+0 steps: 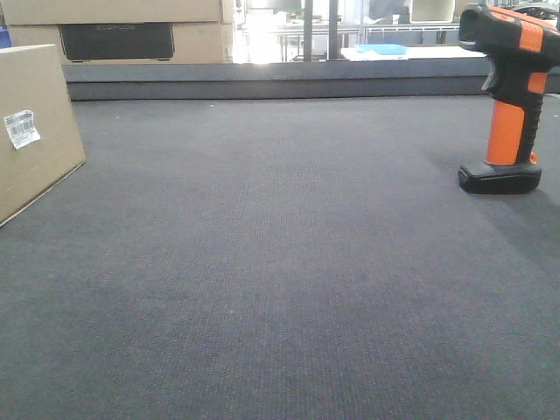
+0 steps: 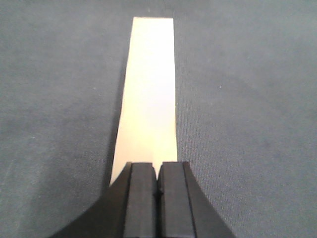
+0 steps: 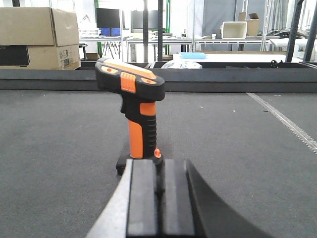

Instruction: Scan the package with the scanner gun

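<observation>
Jaws closed and empty, your left gripper (image 2: 157,181) faces the package (image 2: 148,94), your right gripper (image 3: 159,183) the upright scanner gun (image 3: 136,114). Barcode label (image 1: 22,129) shows only frontally. Grey carpet (image 1: 280,262), warehouse.

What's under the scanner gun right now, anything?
The scanner gun stands upright on its black base, directly on the grey mat; nothing else shows around it. The patch beneath the base is covered, and the right hand hides its near edge.

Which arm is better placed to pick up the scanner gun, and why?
Right: the right gripper faces the upright scanner gun straight ahead; the left gripper faces the package.
</observation>
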### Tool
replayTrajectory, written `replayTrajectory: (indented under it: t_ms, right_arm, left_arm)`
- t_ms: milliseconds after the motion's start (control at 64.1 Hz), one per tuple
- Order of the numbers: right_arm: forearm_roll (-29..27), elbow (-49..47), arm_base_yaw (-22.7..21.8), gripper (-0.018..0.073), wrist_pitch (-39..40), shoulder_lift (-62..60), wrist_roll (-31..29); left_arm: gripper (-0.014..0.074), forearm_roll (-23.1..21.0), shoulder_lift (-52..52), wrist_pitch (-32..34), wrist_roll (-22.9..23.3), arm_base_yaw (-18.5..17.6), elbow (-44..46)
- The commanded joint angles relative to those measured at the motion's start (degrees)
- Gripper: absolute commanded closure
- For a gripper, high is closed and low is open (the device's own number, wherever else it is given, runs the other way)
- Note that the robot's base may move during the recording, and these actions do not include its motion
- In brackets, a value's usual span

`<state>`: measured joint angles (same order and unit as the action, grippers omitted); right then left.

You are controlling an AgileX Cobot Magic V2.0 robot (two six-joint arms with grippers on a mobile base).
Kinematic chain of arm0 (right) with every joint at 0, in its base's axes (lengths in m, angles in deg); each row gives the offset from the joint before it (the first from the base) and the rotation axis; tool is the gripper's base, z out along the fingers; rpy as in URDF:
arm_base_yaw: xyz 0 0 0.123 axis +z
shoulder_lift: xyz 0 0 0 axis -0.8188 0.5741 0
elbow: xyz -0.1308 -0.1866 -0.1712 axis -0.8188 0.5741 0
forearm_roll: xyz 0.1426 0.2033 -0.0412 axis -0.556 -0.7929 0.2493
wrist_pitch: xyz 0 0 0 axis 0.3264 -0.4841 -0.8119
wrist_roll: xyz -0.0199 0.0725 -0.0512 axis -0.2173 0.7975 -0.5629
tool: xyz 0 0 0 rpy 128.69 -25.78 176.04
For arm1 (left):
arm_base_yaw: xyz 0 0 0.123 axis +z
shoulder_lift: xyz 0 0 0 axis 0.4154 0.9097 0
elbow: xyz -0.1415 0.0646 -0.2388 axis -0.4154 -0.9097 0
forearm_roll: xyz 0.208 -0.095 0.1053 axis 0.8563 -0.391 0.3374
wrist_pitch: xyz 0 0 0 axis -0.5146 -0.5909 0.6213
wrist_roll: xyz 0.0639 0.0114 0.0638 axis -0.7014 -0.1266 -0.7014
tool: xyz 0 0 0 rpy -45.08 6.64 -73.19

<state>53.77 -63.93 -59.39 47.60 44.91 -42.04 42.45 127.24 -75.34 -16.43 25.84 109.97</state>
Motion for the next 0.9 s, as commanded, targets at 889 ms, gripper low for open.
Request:
replayTrajectory:
  t_ms: [889]
  right_arm:
    - [0.3,-0.2,-0.2,0.0724,1.3,-0.2,-0.1]
  left_arm:
    - [0.0399,3.5,25.4,-17.0,0.1,-0.3,26.6]
